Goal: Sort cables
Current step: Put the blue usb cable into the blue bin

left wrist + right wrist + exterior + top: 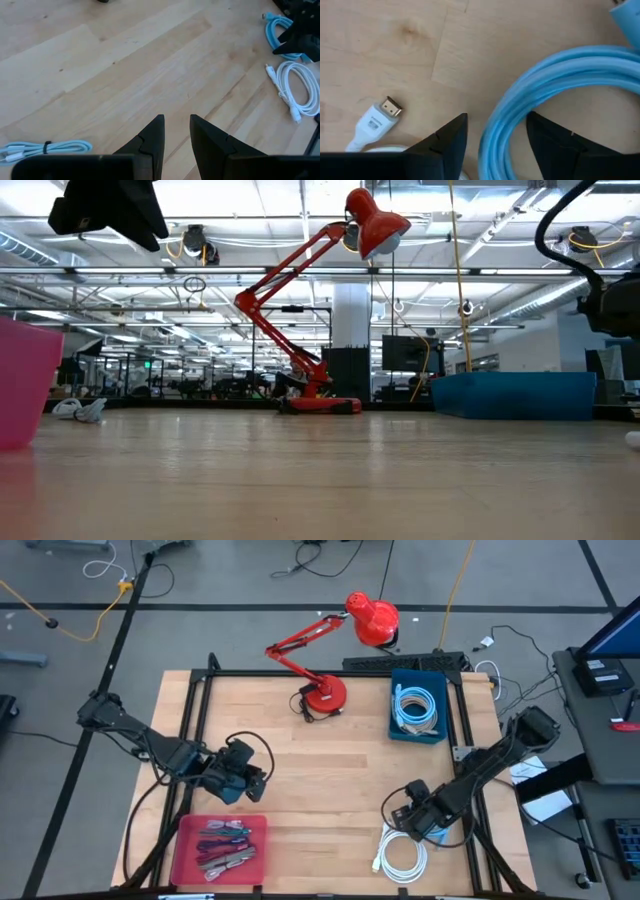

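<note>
Low, right gripper straddles light-blue cable; fingers apart.

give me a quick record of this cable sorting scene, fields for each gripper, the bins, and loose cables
left gripper: open, empty, above bare table
right gripper: open, straddling light-blue coil
blue bin: holds coiled pale cables
red bin: short bundled cables
loose on table: white cable; small light-blue bundle
other: red desk lamp

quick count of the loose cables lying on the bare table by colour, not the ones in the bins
white coil: 1
light-blue coil: 1
short light-blue bundle: 1
total: 3
</note>
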Robot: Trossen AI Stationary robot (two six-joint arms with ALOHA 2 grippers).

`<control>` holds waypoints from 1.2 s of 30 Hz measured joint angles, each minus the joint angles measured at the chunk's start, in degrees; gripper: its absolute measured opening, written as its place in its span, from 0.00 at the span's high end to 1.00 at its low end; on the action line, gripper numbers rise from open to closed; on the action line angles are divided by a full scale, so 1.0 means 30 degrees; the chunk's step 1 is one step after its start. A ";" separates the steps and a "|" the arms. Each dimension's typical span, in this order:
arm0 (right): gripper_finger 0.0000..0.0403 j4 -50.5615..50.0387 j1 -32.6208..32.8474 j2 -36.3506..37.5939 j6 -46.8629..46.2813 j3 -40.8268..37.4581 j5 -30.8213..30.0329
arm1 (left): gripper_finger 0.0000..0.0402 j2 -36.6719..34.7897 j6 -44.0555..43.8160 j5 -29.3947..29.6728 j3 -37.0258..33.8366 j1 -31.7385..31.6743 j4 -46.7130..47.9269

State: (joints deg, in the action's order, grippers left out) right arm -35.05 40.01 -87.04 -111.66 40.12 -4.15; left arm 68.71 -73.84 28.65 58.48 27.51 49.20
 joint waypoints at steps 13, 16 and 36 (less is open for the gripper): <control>0.94 0.2285 -0.0668 0.2379 0.3444 -0.0196 -0.2951 | 0.77 0.0153 0.0885 0.0997 -0.0022 0.0012 -0.2452; 0.95 0.4948 -0.0879 0.4606 0.5898 -0.0175 -0.6144 | 0.77 0.0304 0.2390 0.1542 -0.0007 -0.0076 -0.4771; 0.98 2.9029 -0.1443 0.9410 2.2422 -0.0087 -0.2869 | 0.77 0.2722 1.4512 -0.6715 -0.2065 -0.6778 -2.5166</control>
State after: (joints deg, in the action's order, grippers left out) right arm 52.03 35.68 -58.81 -44.40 39.86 -12.75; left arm 76.87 -30.31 8.50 52.28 7.17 -26.30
